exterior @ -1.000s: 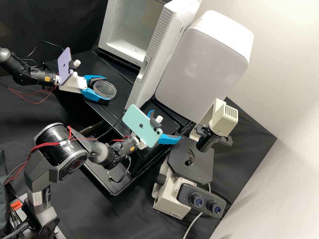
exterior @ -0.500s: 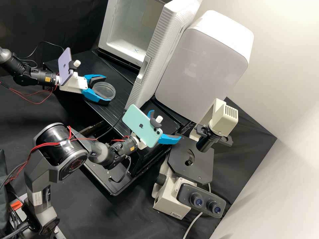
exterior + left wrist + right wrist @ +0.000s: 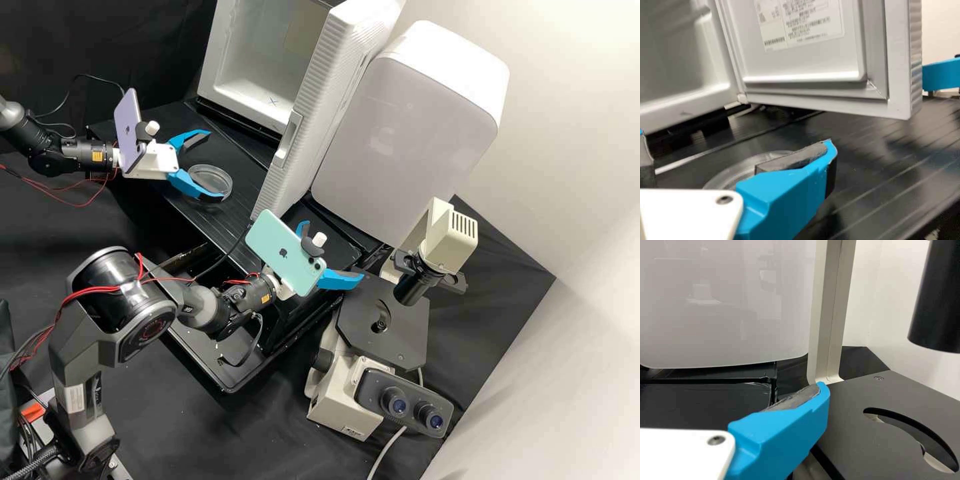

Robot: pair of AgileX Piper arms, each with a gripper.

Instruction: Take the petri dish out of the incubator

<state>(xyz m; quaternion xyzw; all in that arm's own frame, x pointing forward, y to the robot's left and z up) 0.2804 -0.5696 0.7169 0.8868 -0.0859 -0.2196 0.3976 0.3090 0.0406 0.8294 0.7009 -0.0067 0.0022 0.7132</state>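
Petri dish (image 3: 212, 181) already out of the incubator (image 3: 250, 63): flat on the bench (image 3: 243, 223), in front of the open chamber and just beside the inner face of the swung-out door (image 3: 323, 100). Round, so no long axis to line up on.

Straddled by the left gripper (image 3: 208, 164), spread wide and clamped on nothing. One finger (image 3: 190, 189) on the side away from the incubator, low, right against the dish's rim. Touching or just apart is hard to say, since in the left wrist view that finger lies across the rim. Other finger on the incubator side, raised and well clear of the dish. So: dish between the two, hard over toward the outer one, and lying onward from the gripper along the line of the fingers.

Probably the last step, then: dish set down, only the backing away left. Calls for a pull straight back along the fingers, or a lift first. Any sideways drift toward the incubator likely to shove the dish with the low finger.

Right gripper (image 3: 350, 277) on the door's outer side, beside the microscope stage (image 3: 383, 327), well apart from the dish with the door between. Spread or closed: cannot tell. Left arm far the nearer.
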